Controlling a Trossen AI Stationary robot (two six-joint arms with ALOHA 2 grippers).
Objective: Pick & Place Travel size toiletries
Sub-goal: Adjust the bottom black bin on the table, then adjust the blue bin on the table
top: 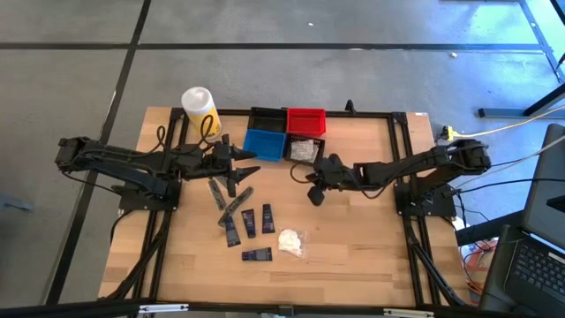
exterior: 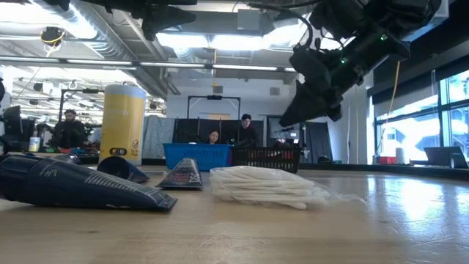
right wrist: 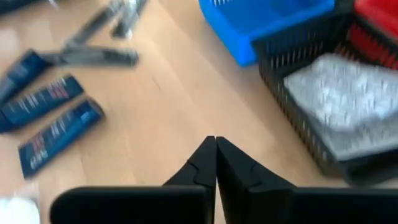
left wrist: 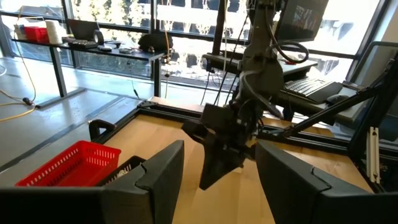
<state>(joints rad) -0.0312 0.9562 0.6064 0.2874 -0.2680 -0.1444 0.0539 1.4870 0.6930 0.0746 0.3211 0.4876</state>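
Wooden table [top: 353,238], right gripper [top: 315,196] closed empty beside black bin [top: 305,150], left gripper [top: 240,173] half open

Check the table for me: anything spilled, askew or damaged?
Nothing looks spilled or damaged. The dark tubes lie scattered at mixed angles on the table, with the white wad beside them. Clear packets already sit in the black bin. The right gripper is shut and empty.

Yellow container [top: 199,107] stands beside empty black bin [top: 305,119].
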